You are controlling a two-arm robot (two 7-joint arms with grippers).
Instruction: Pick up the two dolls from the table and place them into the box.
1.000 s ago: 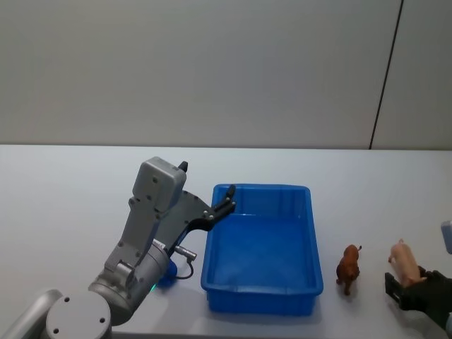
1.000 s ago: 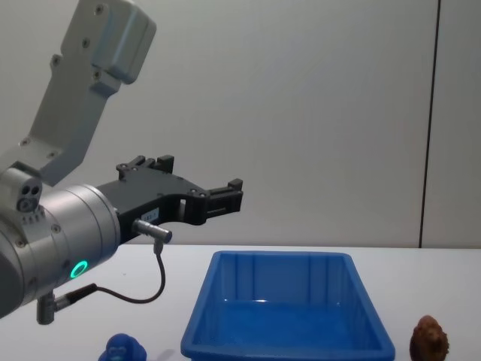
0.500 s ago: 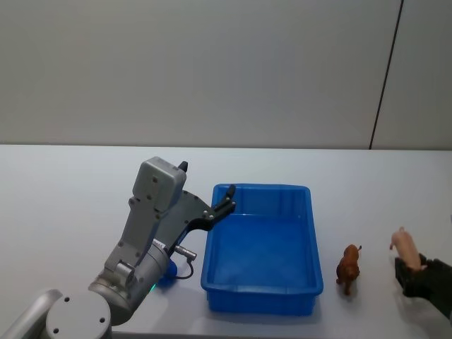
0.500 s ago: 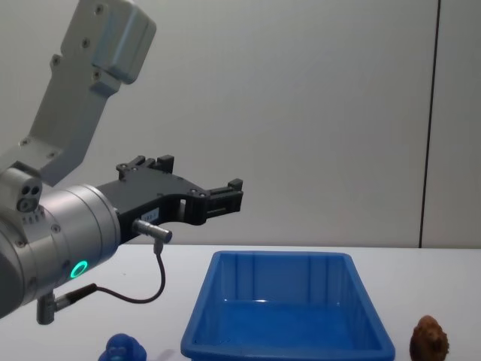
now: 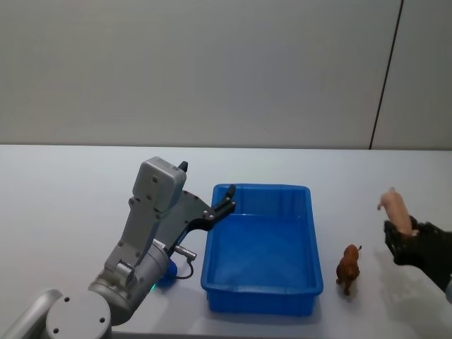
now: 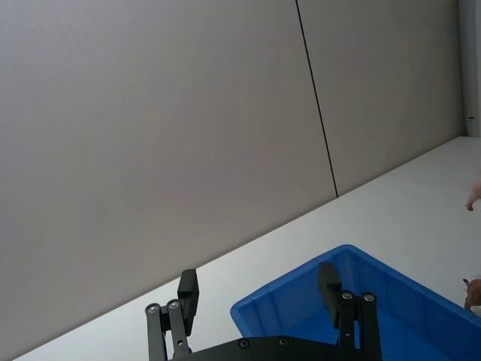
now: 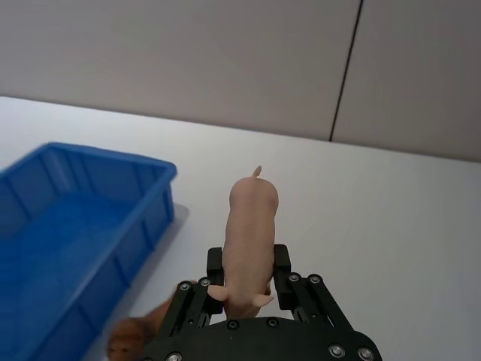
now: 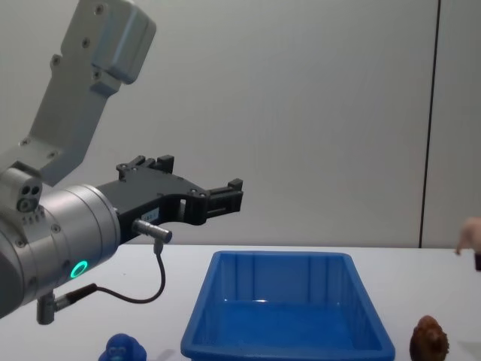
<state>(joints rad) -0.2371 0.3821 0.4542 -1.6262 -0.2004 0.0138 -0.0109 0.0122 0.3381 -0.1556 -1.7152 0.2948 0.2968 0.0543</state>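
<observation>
The right gripper squeezes the small pale pink toy pig up in the air near the right edge of the white table, so next it likely must carry it left over the big bright blue plastic box and let go (the left gripper hangs wide open by the box's far left corner).
</observation>
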